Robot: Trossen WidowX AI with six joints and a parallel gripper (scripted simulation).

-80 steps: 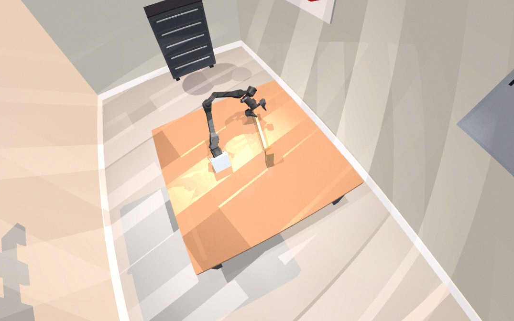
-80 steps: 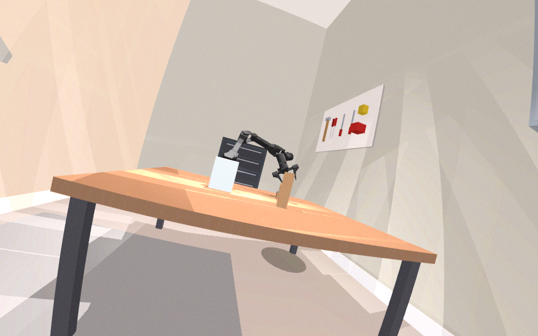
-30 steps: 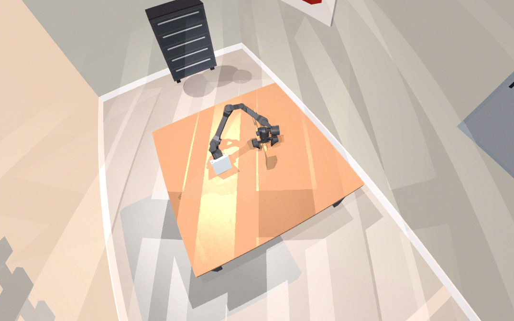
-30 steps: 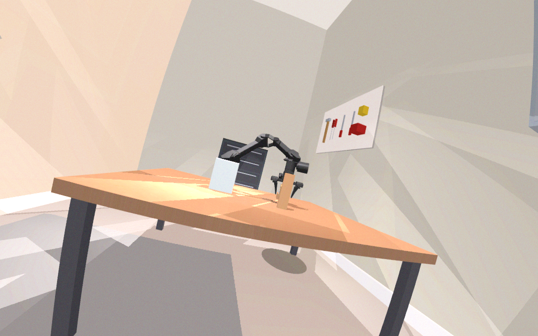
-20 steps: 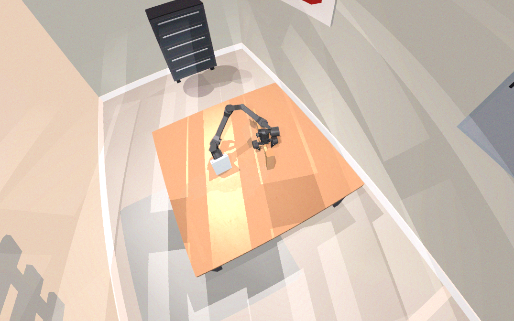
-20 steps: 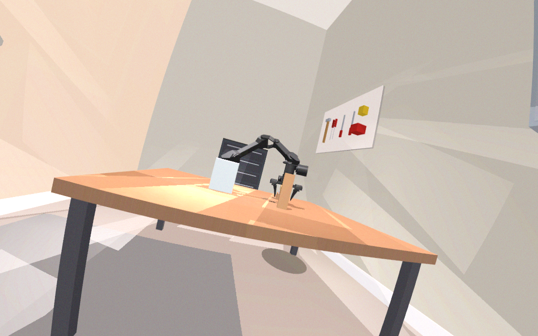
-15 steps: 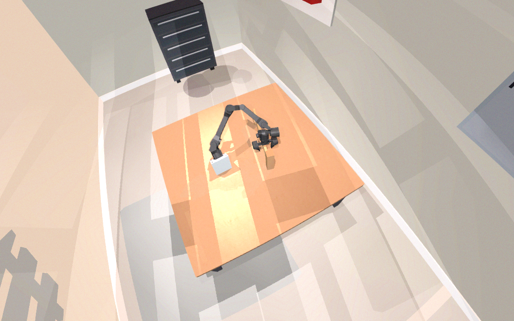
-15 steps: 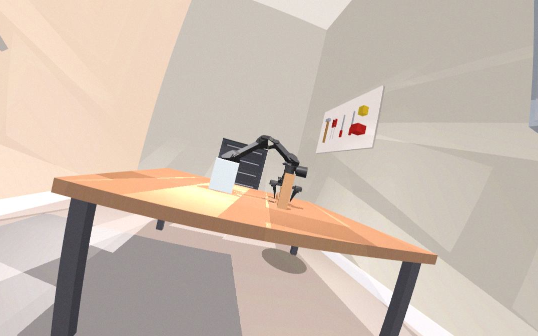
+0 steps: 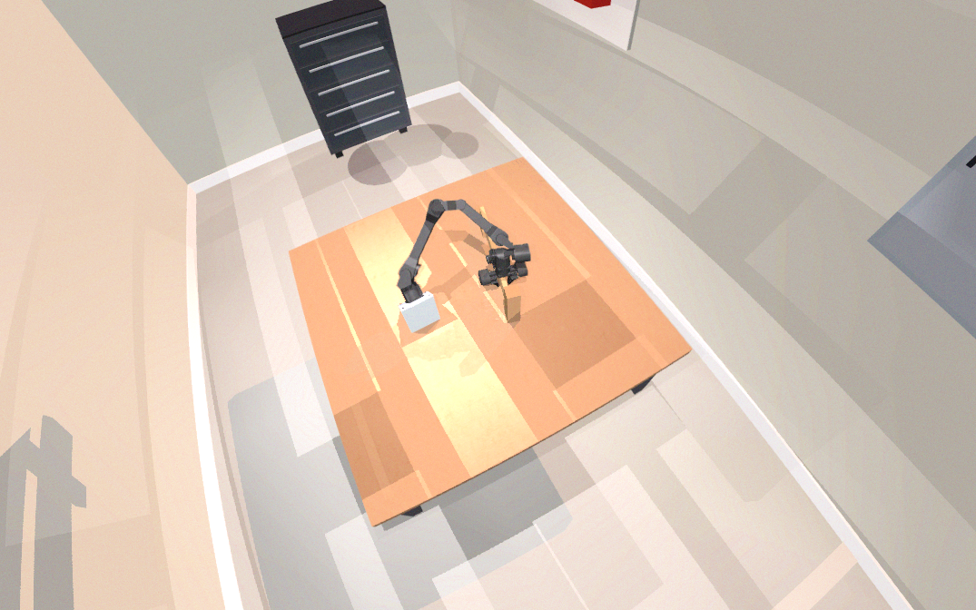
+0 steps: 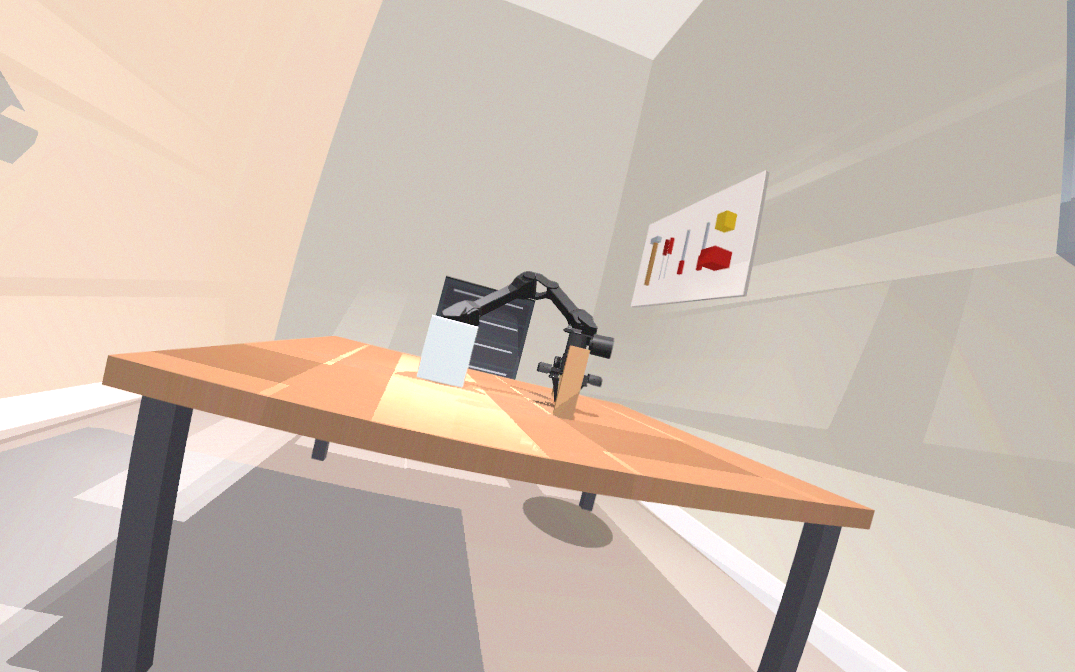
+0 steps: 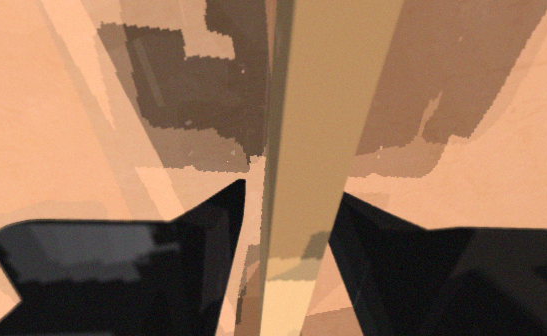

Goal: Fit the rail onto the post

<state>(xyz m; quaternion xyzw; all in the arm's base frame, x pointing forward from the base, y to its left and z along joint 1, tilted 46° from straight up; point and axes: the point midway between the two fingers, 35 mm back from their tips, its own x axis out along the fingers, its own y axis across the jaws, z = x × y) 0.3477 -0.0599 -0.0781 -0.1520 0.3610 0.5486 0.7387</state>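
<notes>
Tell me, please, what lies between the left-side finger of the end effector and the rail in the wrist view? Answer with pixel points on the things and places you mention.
In the wrist view, a narrow strip of table top [image 9: 468, 378] [image 10: 315, 404] [image 11: 254, 187] shows between that finger [image 9: 494, 282] [image 10: 556, 387] [image 11: 220, 220] and the rail [image 9: 484, 215] [image 11: 320, 125].
</notes>
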